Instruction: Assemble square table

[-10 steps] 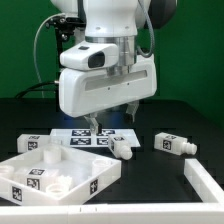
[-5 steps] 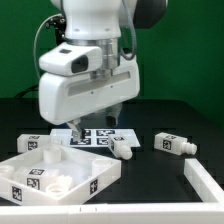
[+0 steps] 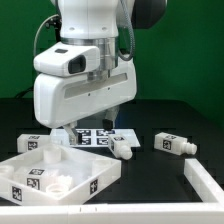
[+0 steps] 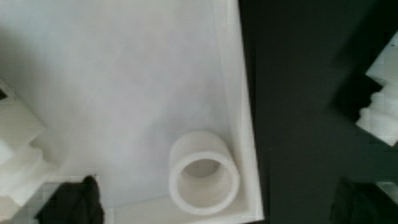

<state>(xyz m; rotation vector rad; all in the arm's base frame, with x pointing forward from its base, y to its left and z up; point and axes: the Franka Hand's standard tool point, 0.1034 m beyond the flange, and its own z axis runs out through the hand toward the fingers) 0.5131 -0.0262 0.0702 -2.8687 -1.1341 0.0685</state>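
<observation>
The square table top (image 3: 70, 172) lies flat at the front of the exterior view's left, white with tags on its rim. In the wrist view it (image 4: 125, 90) fills most of the picture, with a round corner socket (image 4: 205, 172) near its edge. My gripper (image 4: 217, 205) hangs above that corner, open and empty, with one dark fingertip on each side of the socket. In the exterior view both gripper (image 3: 72, 130) fingers show below the big white hand. Tagged white legs lie at the left (image 3: 32, 142), the middle (image 3: 120, 147) and the right (image 3: 172, 144).
The marker board (image 3: 98, 136) lies flat behind the table top, partly under the hand. Another white part (image 3: 206, 180) sits at the front of the exterior view's right. The robot's body stands behind, in front of a green wall.
The hand has moved towards the exterior view's left, from over the marker board to over the table top's far corner. The parts have not moved.
</observation>
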